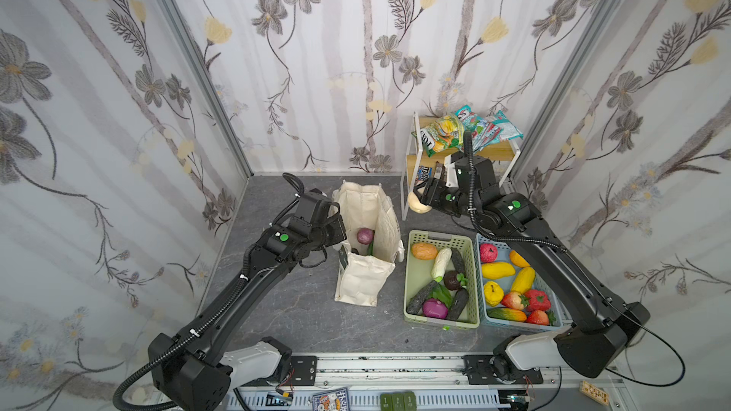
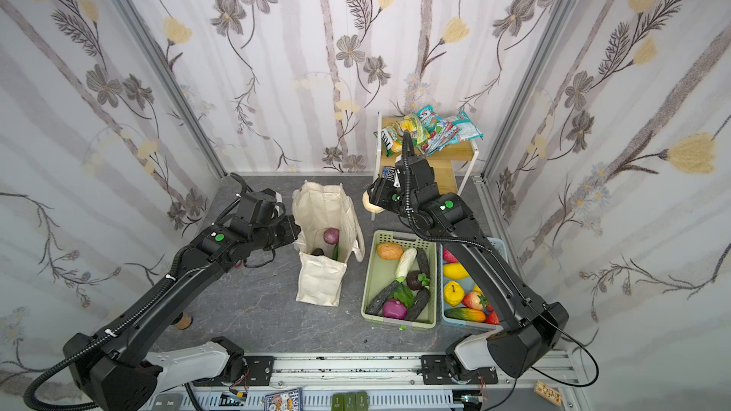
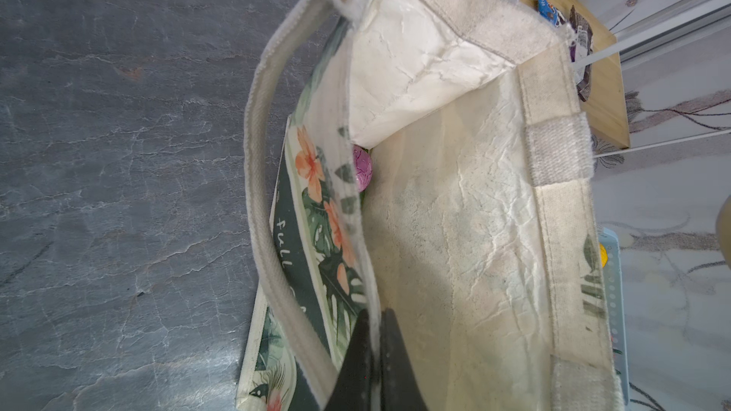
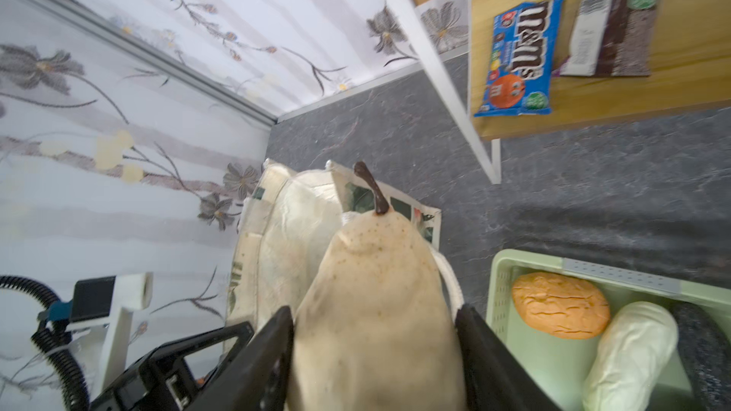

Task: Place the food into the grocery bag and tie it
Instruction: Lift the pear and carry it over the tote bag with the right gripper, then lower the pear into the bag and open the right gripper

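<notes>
A blue candy packet (image 4: 518, 57) lying on the lower wooden shelf (image 4: 672, 88) of the rack at the far right reads "m&m's" in large brown-and-white letters. The dark green printed side of the grocery bag (image 3: 455, 211), toward the left of the tabletop, bears the white handwritten word "full"; the lettering below it is hidden. On the near rail, three dark green blocks (image 1: 397, 401) carry small numerals, of which 1 and 3 can be made out.
</notes>
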You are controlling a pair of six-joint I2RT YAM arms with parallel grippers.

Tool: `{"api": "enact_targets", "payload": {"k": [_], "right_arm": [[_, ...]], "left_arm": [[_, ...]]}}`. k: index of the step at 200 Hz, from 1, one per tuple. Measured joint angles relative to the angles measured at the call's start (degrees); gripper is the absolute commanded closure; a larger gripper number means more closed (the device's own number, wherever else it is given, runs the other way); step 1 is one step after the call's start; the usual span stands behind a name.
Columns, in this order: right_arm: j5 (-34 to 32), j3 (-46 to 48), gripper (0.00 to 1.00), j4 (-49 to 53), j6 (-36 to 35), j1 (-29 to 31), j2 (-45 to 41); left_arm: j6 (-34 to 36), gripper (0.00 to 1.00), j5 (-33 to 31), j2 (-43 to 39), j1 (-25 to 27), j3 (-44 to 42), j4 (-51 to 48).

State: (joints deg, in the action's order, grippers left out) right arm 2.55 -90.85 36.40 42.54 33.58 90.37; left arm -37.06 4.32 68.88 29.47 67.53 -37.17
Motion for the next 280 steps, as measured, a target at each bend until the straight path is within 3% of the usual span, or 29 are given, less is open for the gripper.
{"api": "enact_targets", "payload": {"k": [84,280], "right_arm": [[1.8,-2.9,0.35,-5.2,2.4,10.3,9.9],[1.1,-3.1,0.33,-9.2,2.1,12.2,31.3]], "left_arm": [[0.1,1.00,0.4,0.5,0.3,0.6,0.1],[5.4,1.00,7.5,-2.3,1.7,0.4,0.1]]}}
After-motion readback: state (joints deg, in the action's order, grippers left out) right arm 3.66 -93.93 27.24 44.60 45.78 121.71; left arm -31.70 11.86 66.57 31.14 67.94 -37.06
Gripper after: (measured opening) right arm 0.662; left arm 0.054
